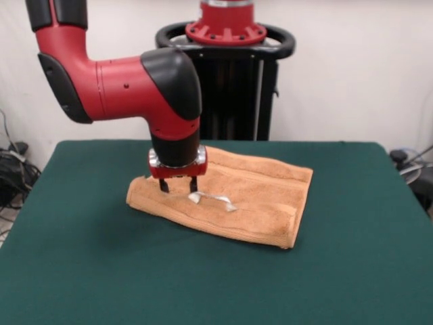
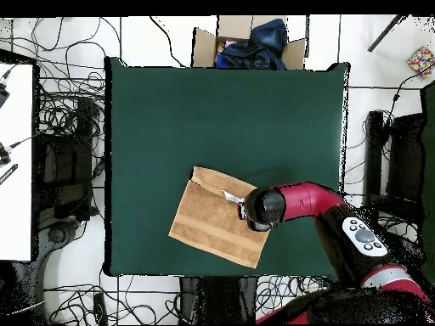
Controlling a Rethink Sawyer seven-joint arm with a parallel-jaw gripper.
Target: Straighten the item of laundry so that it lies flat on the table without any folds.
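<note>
The towel (image 1: 226, 196) lies folded over itself near the middle of the dark green bench (image 1: 81, 271), its doubled edge rolled along the near side and a small white label (image 1: 211, 199) showing on top. The end effector (image 1: 178, 184) hangs just over the towel's end beside that label, its two dark fingers (image 1: 164, 185) held wide apart with nothing between them.

The main risk, as I judge it, is a pinch that catches both layers at once: the fold would then travel as a whole and the cloth would only slide across the felt. A grip on the label alone (it looks thin and loose) could slip free. Pulling toward the bench's edge might drag cloth over the side.

In the overhead view a cardboard box (image 2: 246, 44) of dark cloth sits past the far edge, cables (image 2: 68, 127) litter the floor, and nothing else rests on the bench.
</note>
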